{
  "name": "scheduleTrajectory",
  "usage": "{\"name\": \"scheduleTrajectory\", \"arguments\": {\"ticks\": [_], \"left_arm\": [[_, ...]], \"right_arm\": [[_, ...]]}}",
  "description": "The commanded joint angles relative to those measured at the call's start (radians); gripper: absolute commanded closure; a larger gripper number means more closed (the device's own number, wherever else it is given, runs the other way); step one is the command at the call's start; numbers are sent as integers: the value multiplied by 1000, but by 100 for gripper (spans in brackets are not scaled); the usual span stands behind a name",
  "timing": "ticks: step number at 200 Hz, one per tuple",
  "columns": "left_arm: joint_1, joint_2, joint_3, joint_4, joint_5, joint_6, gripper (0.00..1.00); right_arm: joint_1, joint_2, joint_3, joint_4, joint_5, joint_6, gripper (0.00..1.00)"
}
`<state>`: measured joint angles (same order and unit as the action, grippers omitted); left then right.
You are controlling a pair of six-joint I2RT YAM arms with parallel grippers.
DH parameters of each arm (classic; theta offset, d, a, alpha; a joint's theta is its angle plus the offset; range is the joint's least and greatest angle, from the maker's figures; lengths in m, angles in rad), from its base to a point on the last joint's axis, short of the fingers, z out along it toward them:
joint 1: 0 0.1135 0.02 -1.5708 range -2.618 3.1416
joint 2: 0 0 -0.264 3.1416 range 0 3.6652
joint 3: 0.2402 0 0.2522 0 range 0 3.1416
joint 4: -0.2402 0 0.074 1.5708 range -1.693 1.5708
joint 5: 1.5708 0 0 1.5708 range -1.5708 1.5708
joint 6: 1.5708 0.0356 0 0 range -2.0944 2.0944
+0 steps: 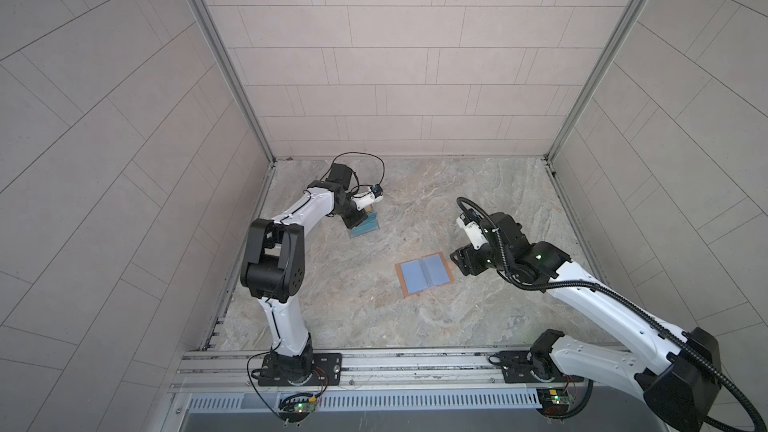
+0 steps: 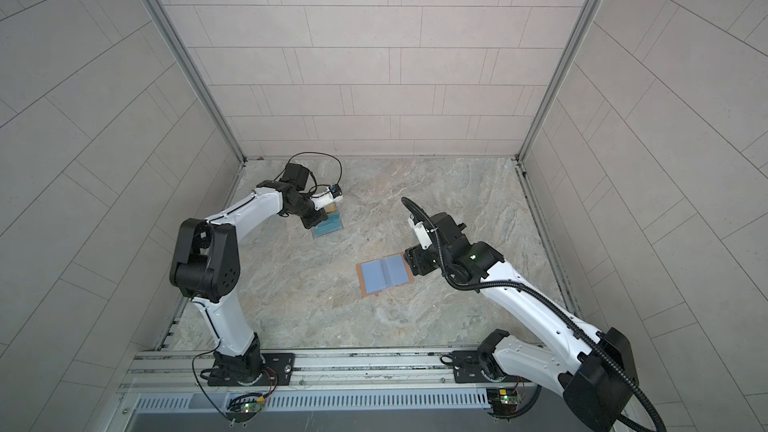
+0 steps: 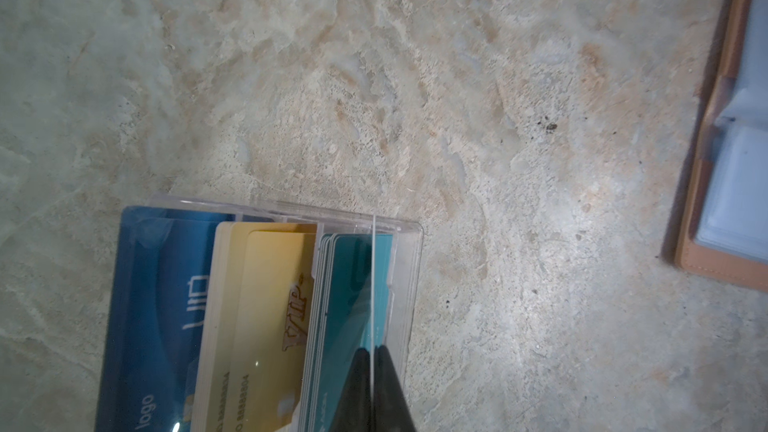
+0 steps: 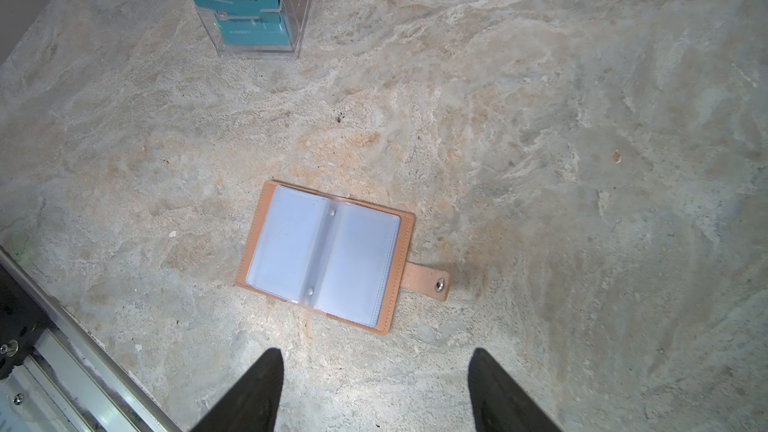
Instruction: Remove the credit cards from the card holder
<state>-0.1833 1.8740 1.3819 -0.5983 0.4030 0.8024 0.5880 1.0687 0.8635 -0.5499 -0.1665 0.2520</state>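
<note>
The card holder [image 1: 424, 278] [image 2: 384, 276] [image 4: 324, 251] lies open and flat on the marble table, tan leather with pale blue-grey sleeves and its snap tab [image 4: 432, 284] sticking out. No card shows in its sleeves. My left gripper [image 3: 374, 349] [image 1: 353, 222] is shut on a thin credit card [image 3: 374, 284] seen edge-on, colour not readable, above a clear plastic box [image 3: 409, 234]. My right gripper [image 4: 376, 353] [image 1: 457, 263] is open with nothing between its fingers, just beside the holder's tab side.
The clear box [image 1: 365, 226] [image 4: 257, 35] stands at the back left and holds several upright cards: blue [image 3: 158, 284], gold [image 3: 270, 284] and teal [image 3: 349, 276]. A metal rail [image 1: 374, 363] runs along the table's front edge. Tiled walls close in three sides.
</note>
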Motion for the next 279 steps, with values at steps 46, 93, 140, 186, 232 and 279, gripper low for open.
{"name": "scheduleTrajectory", "arguments": {"ticks": [46,93,140,186,232,279], "left_arm": [[8,51,56,-43,-17,-53,78],[8,48,65,-23,-35,-102,68],[10,30,66,-9,-59,-115,67],[17,5,51,11,-95,-104,66],[15,-6,49,15,-100,-100,67],[17,-89,5,88,-79,-199,62]], "right_arm": [[-12,-28,-7,2,51,11,26],[-22,-44,-11,3,82,15,26],[-28,-52,-15,7,83,18,26],[-30,-53,-16,7,79,17,26],[-32,-53,-14,7,79,16,26],[-43,-75,-8,9,121,15,25]]}}
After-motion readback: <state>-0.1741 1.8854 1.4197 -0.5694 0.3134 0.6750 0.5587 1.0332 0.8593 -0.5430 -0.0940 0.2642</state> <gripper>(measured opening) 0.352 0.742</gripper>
